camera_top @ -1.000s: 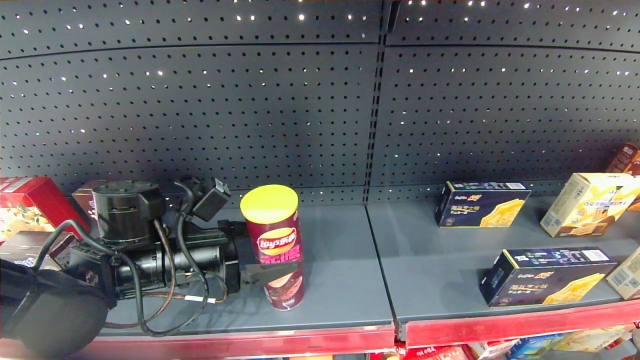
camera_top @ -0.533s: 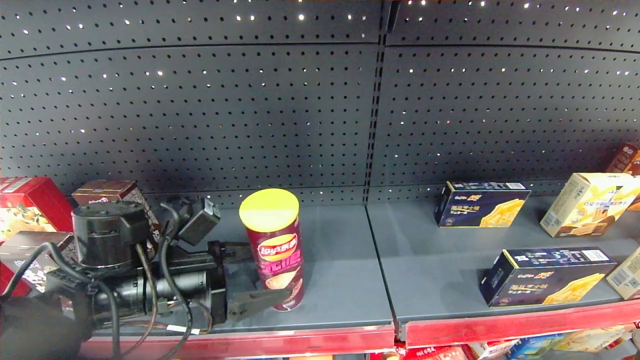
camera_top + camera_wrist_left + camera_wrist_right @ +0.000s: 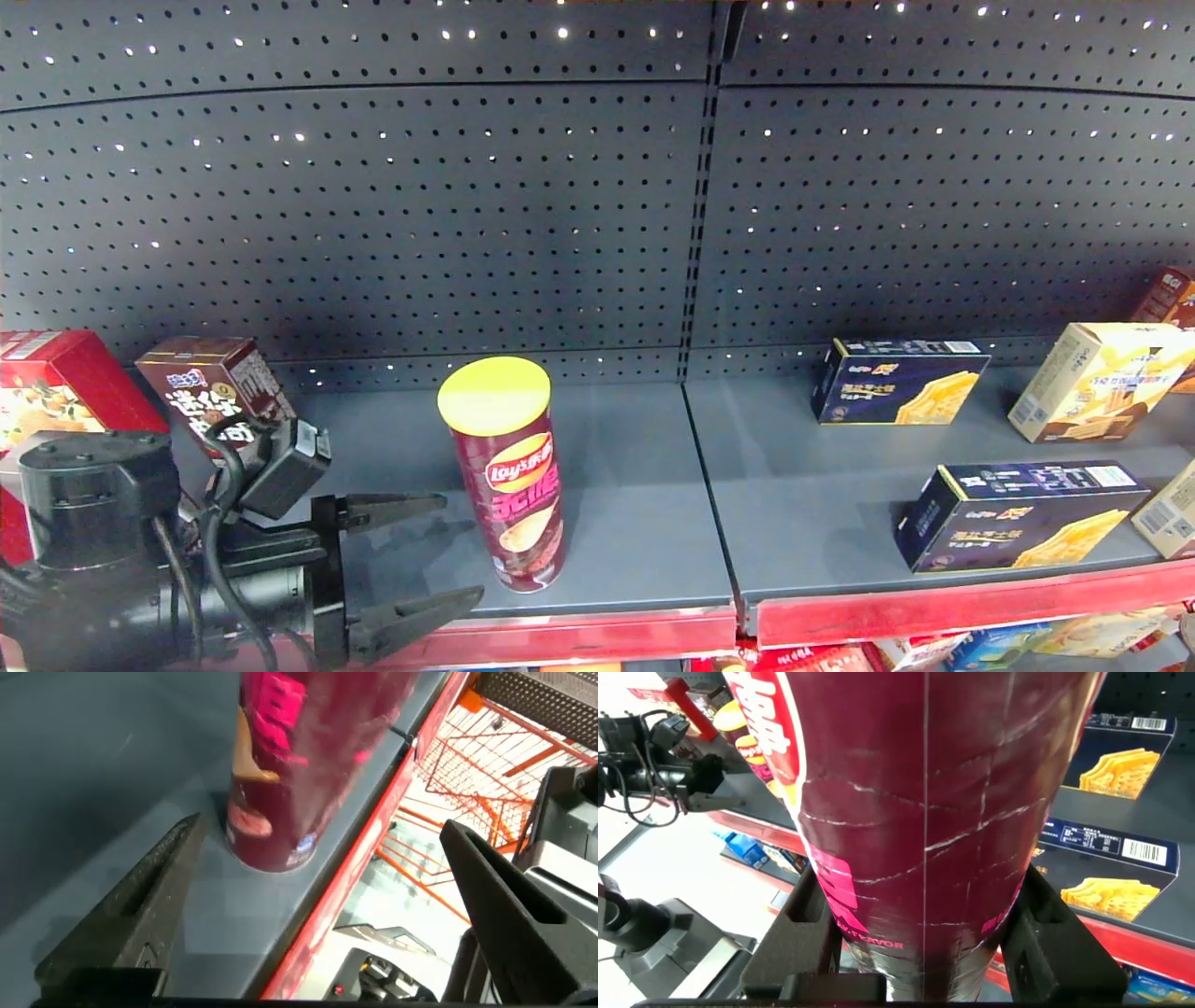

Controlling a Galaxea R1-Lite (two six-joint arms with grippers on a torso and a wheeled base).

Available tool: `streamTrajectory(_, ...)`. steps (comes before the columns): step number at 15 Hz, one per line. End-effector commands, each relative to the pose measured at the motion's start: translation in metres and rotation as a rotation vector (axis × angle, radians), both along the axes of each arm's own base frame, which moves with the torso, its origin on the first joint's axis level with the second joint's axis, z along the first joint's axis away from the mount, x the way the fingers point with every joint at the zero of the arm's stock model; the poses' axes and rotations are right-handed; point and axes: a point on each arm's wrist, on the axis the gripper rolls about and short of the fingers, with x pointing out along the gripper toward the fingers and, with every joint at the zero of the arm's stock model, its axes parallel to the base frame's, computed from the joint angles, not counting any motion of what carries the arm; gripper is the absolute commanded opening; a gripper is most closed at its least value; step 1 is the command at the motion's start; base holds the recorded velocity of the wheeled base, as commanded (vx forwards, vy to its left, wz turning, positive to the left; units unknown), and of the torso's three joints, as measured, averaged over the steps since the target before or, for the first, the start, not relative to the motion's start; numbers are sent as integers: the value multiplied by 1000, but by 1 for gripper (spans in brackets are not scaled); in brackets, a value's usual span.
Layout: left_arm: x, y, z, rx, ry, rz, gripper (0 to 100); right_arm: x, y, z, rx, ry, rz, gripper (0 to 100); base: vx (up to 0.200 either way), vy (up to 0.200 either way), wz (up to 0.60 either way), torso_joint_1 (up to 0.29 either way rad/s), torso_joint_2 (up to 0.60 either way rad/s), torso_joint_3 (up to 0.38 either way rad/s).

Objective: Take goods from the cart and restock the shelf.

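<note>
A maroon chips can (image 3: 504, 476) with a yellow lid stands upright on the grey shelf (image 3: 635, 485), near its red front edge. My left gripper (image 3: 462, 549) is open just left of the can, and its fingers are clear of it. From the left wrist view, the can's base (image 3: 276, 812) stands beyond the spread left gripper (image 3: 320, 826), close to the shelf lip. My right gripper (image 3: 923, 891) is shut on a second maroon can (image 3: 924, 803), one finger on each side of its body.
Two dark blue boxes (image 3: 901, 381) (image 3: 1018, 516) and a yellow box (image 3: 1092, 381) lie on the right shelf bay. A red box (image 3: 56, 383) and a brown box (image 3: 210, 383) stand at the left. An orange wire cart (image 3: 486, 775) is below the shelf.
My left gripper has drawn back to the left, towards the shelf's front edge. The can stays upright on the shelf.
</note>
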Motion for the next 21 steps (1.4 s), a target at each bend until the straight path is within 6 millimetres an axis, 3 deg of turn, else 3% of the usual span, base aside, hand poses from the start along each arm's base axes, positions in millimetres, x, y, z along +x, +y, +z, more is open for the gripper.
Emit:
streamTrajectory(1, -3, 1, 3, -3, -13, 2, 100, 0, 0, 0, 0, 0, 4, 0, 0, 0, 0, 0, 0, 0)
streamTrajectory(6, -3, 3, 9, 20, -42, 79, 100, 1, 1, 0, 0, 5, 10, 0, 0, 0, 0, 0, 0, 0)
streamTrajectory(16, 40, -3, 6, 58, -31, 169, 100, 1, 1, 0, 0, 5, 10, 0, 0, 0, 0, 0, 0, 0)
streamTrajectory(21, 40, 1, 9, 69, -46, 219, 100, 0, 0, 0, 8, 7, 9, 0, 0, 0, 0, 0, 0, 0)
